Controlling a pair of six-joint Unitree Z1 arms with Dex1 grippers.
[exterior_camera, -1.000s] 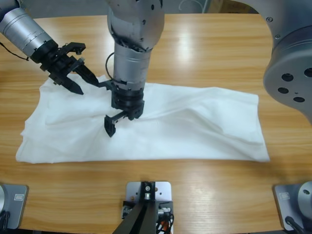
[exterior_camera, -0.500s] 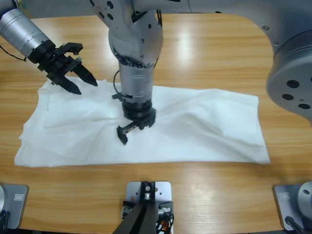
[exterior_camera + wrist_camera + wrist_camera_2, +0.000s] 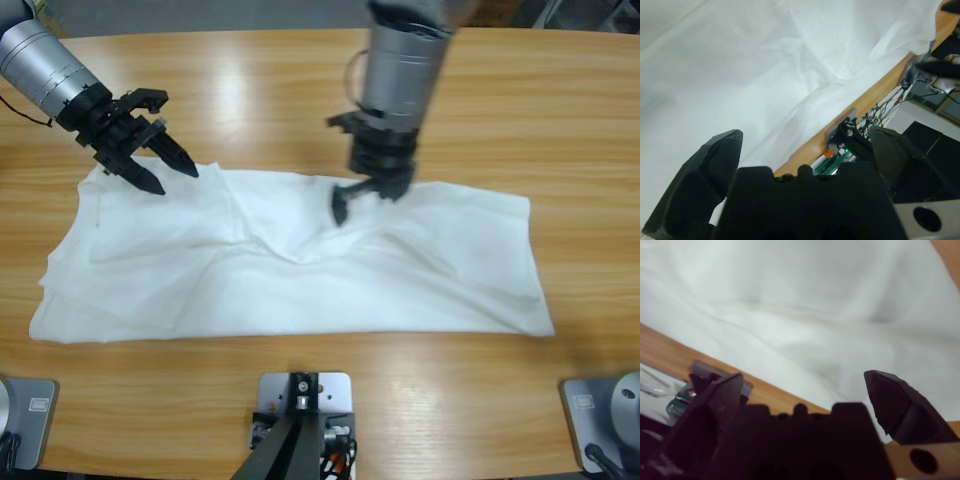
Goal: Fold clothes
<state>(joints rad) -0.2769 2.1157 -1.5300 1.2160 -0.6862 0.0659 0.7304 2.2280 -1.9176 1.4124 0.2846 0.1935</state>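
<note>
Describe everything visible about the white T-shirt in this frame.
The T-shirt is plain white, of thin cotton-like cloth, spread flat and lengthwise along the wooden table. It is wrinkled, with a raised ridge of creases near its middle and folds toward its right end. Its outline is roughly a long rectangle with an uneven left end where layers overlap. No print shows. One open gripper is at its upper left corner, another open gripper over its upper middle; contact with the cloth cannot be confirmed.

My high camera looks straight down on my table; both wrist cameras skim close over the T-shirt.
</note>
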